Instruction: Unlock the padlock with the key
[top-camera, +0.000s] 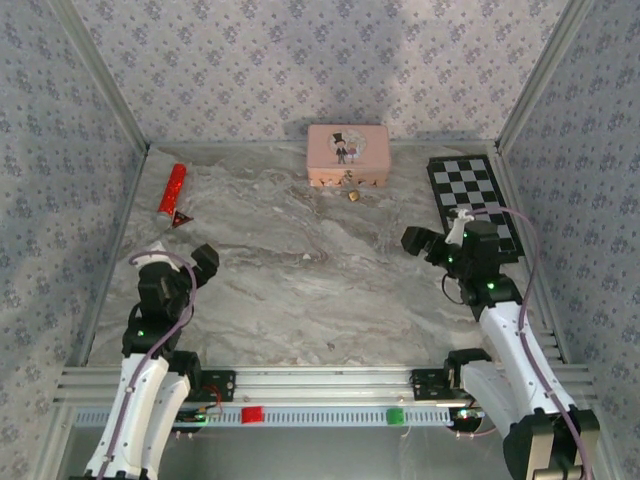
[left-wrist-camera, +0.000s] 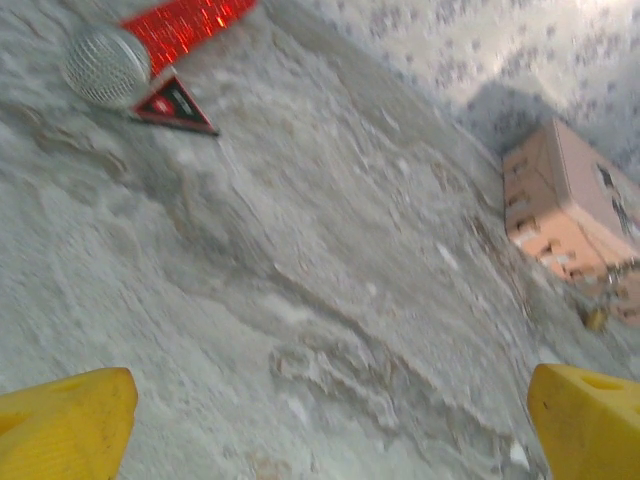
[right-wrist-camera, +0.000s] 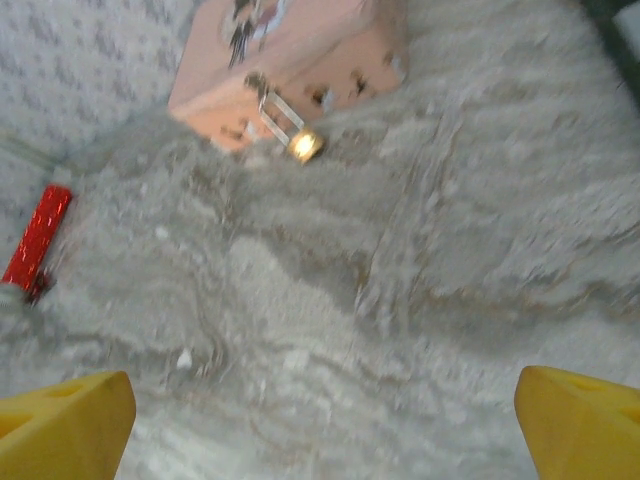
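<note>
- Across the marble tabletop (top-camera: 330, 290), both arms sat near their bases, well apart from the task's things.
- At the far middle stood the pink box (top-camera: 347, 155), close to the back wall.
- The left end effector (left-wrist-camera: 325, 425) was spread wide and carried nothing. The right end effector (right-wrist-camera: 320, 420) was equally wide and empty.
- The red stick (top-camera: 171, 190) lay far left, well clear of the box.
- The padlock (right-wrist-camera: 305, 146) rested on the tabletop just at the box's front face. Its grey shackle seemed to run into the box's clasp, though blur in the right wrist view left that uncertain.
- I could not make out the key with any confidence.
- Risks, as I judged them:
  - An arm might close on the wrong small fleck, because the key was so hard to find.
  - The tiny padlock could swing or skid away under a key tip unless the other arm steadied it.
  - A wide end effector coming in low could shove the light box backwards.
</note>
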